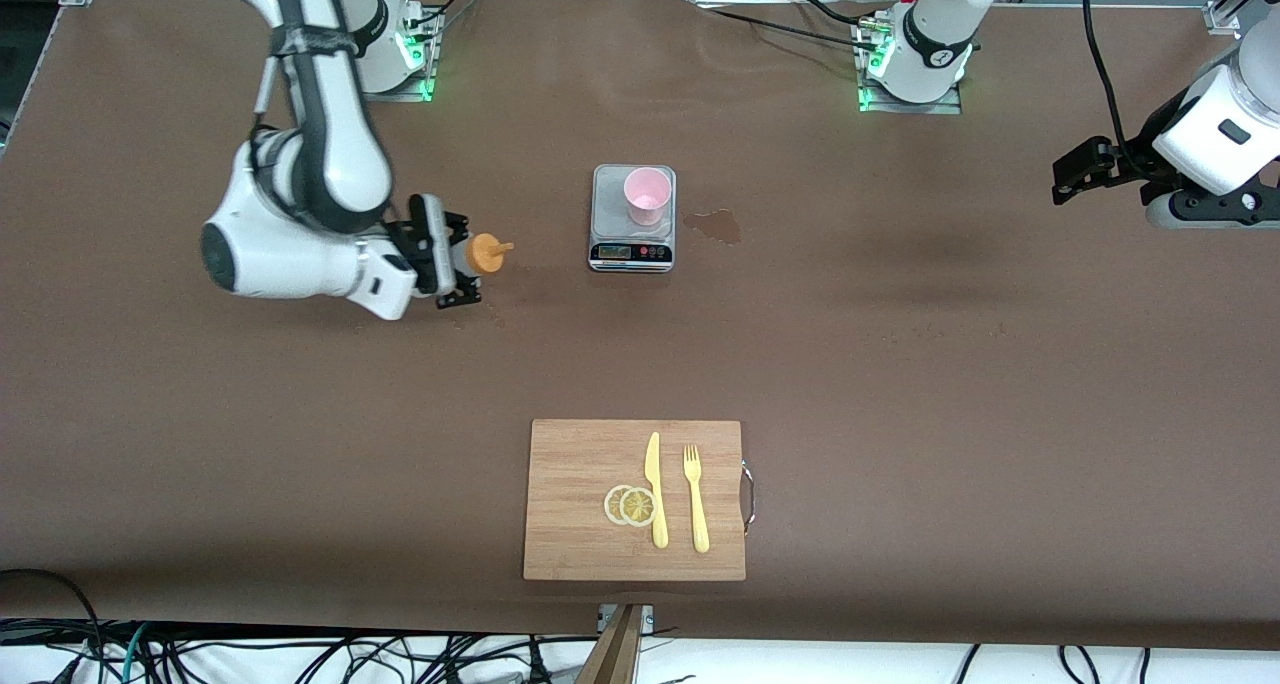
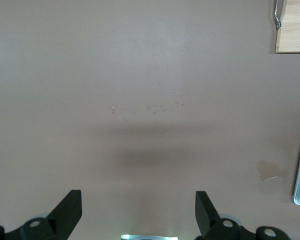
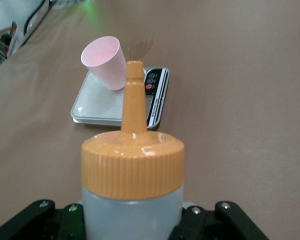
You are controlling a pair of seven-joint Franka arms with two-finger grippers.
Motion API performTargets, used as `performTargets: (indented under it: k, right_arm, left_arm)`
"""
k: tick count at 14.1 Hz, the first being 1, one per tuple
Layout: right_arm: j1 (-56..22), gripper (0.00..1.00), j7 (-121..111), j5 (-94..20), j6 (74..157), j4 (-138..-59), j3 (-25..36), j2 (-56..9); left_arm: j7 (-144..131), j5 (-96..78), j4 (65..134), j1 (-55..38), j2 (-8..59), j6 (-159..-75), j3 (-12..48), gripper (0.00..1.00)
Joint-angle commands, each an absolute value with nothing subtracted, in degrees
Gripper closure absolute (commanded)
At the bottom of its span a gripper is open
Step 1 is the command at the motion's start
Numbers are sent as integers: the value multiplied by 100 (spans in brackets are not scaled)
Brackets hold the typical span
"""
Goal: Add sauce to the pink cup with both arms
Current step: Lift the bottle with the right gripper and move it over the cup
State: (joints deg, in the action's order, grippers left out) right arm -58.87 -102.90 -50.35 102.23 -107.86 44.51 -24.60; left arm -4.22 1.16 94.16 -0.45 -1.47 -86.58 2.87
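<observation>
My right gripper (image 1: 458,260) is shut on the sauce bottle (image 1: 486,254), a whitish bottle with an orange nozzle cap (image 3: 132,165). The bottle tilts so its nozzle points toward the pink cup (image 1: 647,196). It hangs over the table, off the scale (image 1: 608,216) toward the right arm's end. The pink cup (image 3: 106,62) stands on the grey scale (image 3: 97,105). My left gripper (image 1: 1062,179) waits open over the left arm's end of the table. Its fingers (image 2: 70,205) stand wide apart with nothing but bare table between them.
A wooden cutting board (image 1: 570,464) lies near the front edge, carrying a yellow knife (image 1: 655,489), a yellow fork (image 1: 696,499) and two lemon slices (image 1: 630,505). A small stain (image 1: 715,226) marks the table beside the scale, toward the left arm's end.
</observation>
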Motion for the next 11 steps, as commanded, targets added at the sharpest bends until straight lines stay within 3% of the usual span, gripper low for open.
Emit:
performTargets:
  k: [1, 5, 9, 11]
  right_arm:
    - [-6493, 100, -9013, -4081, 10266, -10407, 4509, -2355]
    - [-7240, 100, -7589, -3526, 10266, -10319, 4491, -2417]
    - [-7908, 100, -6498, -2814, 10283, -10292, 4395, -2531]
    - [-7989, 100, -5892, -2463, 10240, -10204, 4062, -2575]
  left_arm:
    - [-343, -53, 9124, -9, 17, -8552, 281, 0]
    - [-360, -158, 8711, -53, 474, -8517, 316, 0]
    - [-352, -141, 8701, -53, 457, -8254, 325, 0]
    - [-352, -123, 8692, -70, 466, -8139, 343, 0]
